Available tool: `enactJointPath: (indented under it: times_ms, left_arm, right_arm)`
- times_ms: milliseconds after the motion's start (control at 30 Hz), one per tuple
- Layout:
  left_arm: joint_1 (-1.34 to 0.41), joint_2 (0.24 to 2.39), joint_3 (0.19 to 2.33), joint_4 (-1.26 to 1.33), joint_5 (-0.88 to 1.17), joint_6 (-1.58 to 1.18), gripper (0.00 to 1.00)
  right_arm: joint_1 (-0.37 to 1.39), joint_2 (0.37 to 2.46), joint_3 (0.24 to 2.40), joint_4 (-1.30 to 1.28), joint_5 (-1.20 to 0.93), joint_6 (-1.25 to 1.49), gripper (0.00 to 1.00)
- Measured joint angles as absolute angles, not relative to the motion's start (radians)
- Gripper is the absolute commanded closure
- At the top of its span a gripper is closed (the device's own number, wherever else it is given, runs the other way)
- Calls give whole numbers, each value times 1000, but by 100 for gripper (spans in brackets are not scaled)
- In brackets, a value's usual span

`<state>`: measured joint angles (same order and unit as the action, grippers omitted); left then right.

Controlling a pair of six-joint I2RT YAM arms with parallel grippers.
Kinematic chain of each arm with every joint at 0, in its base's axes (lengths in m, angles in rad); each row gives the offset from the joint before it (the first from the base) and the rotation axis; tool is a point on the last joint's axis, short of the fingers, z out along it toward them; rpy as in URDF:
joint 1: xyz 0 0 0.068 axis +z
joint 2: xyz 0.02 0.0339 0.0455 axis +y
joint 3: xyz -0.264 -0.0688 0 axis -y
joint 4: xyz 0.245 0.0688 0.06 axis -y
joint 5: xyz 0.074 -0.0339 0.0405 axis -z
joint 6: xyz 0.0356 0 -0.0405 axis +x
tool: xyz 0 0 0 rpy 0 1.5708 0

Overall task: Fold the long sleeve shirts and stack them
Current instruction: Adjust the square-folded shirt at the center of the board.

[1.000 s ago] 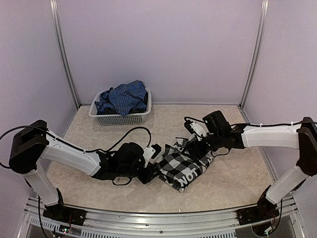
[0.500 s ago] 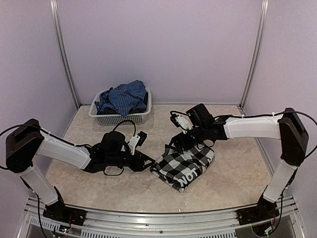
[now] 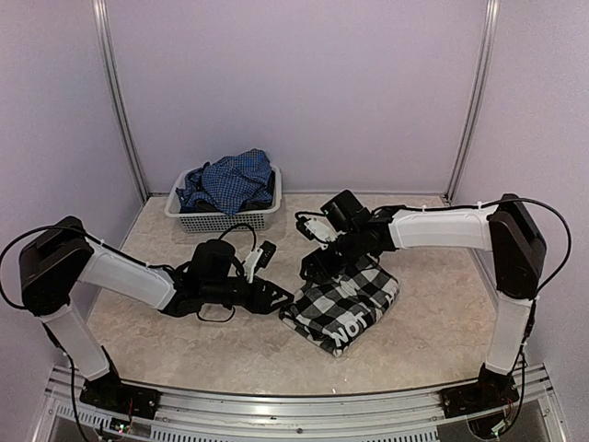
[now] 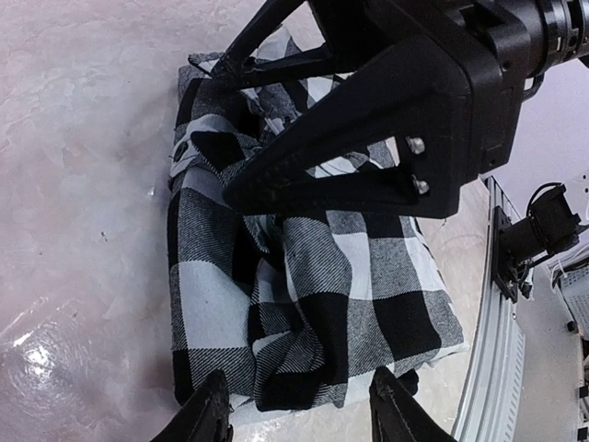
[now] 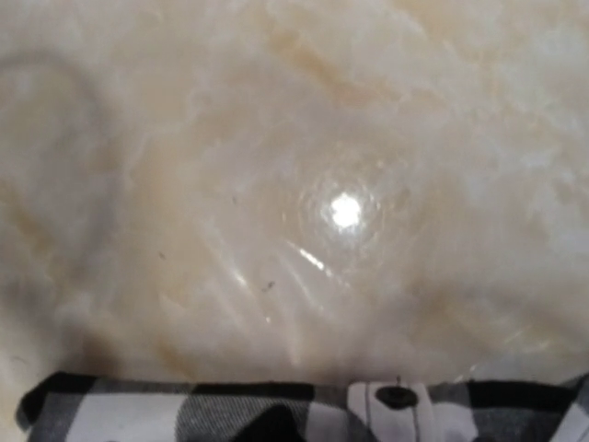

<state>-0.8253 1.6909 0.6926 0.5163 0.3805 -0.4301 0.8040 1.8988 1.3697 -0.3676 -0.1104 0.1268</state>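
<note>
Folded into a lumpy bundle in the middle of the table [image 3: 414, 341]: check shirt [image 3: 342, 306], black and white, with white block letters on a black strip at its near edge. Flat on the surface, clamped by neither gripper.

At its left edge, low over the table: left gripper [image 3: 283, 297], fingers [image 4: 207, 414] apart, with the bundle's nearest edge just ahead of the tips. Cannot tell whether touching the cloth.

At the far-left corner of the bundle: right gripper [image 3: 309, 270], spread wide, tips pointed down at the cloth's far end, nothing pinched between them. From the right wrist, only bare table and a strip of check cloth along the bottom of the view.

Farther back and to the left, well apart from the check shirt: blue shirt [image 3: 230, 180], crumpled and heaped in a white basket [image 3: 225, 222] near the back wall, rising above the rim.
</note>
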Motion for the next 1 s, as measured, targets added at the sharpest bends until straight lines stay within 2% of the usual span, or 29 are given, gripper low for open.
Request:
enactJointPath:
  times_ms: [167, 500, 700, 833, 1000]
  left_arm:
    - [-825, 1691, 684, 518, 368, -444, 52]
    - [-825, 1691, 673, 524, 359, -447, 52]
    - [-822, 1692, 672, 524, 358, -446, 52]
    - [-819, 1692, 672, 524, 357, -446, 52]
    - [-818, 1692, 672, 524, 355, -446, 52]
  right_arm:
    - [807, 1936, 1410, -436, -108, 129, 36]
    - [809, 2003, 1477, -491, -119, 133, 51]
    - [811, 2018, 1502, -521, -110, 130, 73]
    - [813, 2018, 1502, -527, -99, 133, 100]
    - [815, 2002, 1458, -511, -88, 149, 100]
